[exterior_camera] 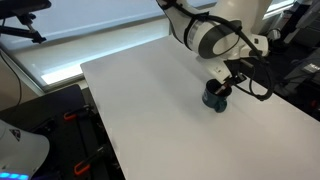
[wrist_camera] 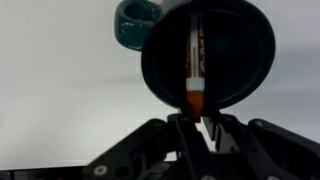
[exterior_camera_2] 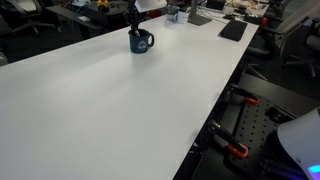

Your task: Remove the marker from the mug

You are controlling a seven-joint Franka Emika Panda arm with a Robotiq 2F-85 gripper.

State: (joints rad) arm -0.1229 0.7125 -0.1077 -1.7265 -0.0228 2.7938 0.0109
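The dark teal mug [exterior_camera: 216, 97] stands on the white table, far from the camera in an exterior view [exterior_camera_2: 140, 42]. In the wrist view I look straight down into its black inside [wrist_camera: 240, 60], with the teal handle at the top left. The red-orange marker [wrist_camera: 196, 60] stands in the mug, its orange end toward me. My gripper [wrist_camera: 200, 118] is right above the mug [exterior_camera: 222, 85], its fingers drawn close around the marker's orange end. In one exterior view the marker is too small to make out.
The white table [exterior_camera: 150, 110] spreads wide around the mug, and it also shows in an exterior view [exterior_camera_2: 120, 100]. A black flat object [exterior_camera_2: 232, 30] lies at the table's far edge. Black equipment with red clamps [exterior_camera_2: 240, 150] stands beside the table edge.
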